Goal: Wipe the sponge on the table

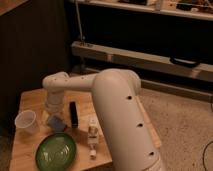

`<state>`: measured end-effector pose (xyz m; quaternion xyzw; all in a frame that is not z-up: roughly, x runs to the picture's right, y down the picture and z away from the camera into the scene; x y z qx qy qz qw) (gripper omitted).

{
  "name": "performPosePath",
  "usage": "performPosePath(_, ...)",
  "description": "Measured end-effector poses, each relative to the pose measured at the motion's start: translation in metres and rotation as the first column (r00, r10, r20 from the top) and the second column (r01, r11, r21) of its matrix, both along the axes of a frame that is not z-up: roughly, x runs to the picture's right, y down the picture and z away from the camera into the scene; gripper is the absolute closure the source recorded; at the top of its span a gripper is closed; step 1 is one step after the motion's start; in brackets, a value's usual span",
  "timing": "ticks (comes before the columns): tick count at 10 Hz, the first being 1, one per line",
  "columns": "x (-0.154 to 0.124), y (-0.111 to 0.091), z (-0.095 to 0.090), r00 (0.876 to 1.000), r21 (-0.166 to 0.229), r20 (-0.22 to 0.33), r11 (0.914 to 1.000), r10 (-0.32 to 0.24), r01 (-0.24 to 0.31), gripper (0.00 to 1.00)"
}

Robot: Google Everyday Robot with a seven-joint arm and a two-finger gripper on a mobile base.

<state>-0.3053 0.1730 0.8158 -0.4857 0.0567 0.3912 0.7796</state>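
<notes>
The sponge (57,124), a small light-blue block, lies on the light wooden table (31,99), between the cup and the black bar. My white arm reaches in from the lower right and bends down over the table's left half. The gripper (52,115) hangs down at a slant at the sponge's upper edge, and its tip is at or just above the sponge. Whether it touches the sponge cannot be made out.
A clear plastic cup (26,121) stands left of the sponge. A black rectangular bar (73,114) lies just to its right. A green plate (56,151) sits at the front edge and a small white bottle (92,133) lies further right. Dark shelving stands behind.
</notes>
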Motion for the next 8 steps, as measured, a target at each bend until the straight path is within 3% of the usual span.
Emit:
performPosePath(7,0.015,0.012,0.01,0.999,-0.029,-0.045,0.9995,0.013,-0.014,0.35)
performPosePath(8,0.015,0.013,0.012,0.998,-0.03,-0.054,0.9995,0.007,-0.008,0.39)
